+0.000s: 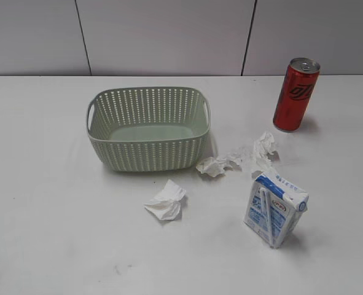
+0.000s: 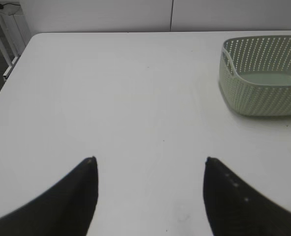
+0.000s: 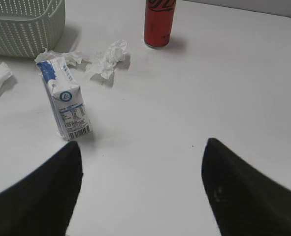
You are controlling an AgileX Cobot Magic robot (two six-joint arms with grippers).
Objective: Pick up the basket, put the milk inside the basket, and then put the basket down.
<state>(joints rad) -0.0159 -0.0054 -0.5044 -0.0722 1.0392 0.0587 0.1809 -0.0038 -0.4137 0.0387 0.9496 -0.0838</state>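
The pale sage-green basket [image 1: 148, 128] stands empty on the white table at centre left; it also shows in the left wrist view [image 2: 263, 74] at the far right and in the right wrist view [image 3: 22, 24] at the top left. The white-and-blue milk carton [image 1: 273, 209] stands upright at the front right, also in the right wrist view [image 3: 65, 101]. My left gripper [image 2: 150, 160] is open over bare table, well left of the basket. My right gripper [image 3: 143, 142] is open, right of the milk. Neither gripper shows in the exterior view.
A red soda can [image 1: 296, 94] stands at the back right, also in the right wrist view [image 3: 159, 22]. Crumpled tissues [image 1: 166, 201] lie between basket and milk [image 1: 236, 158] and in front of the basket. The table's left edge [image 2: 10, 78] shows in the left wrist view.
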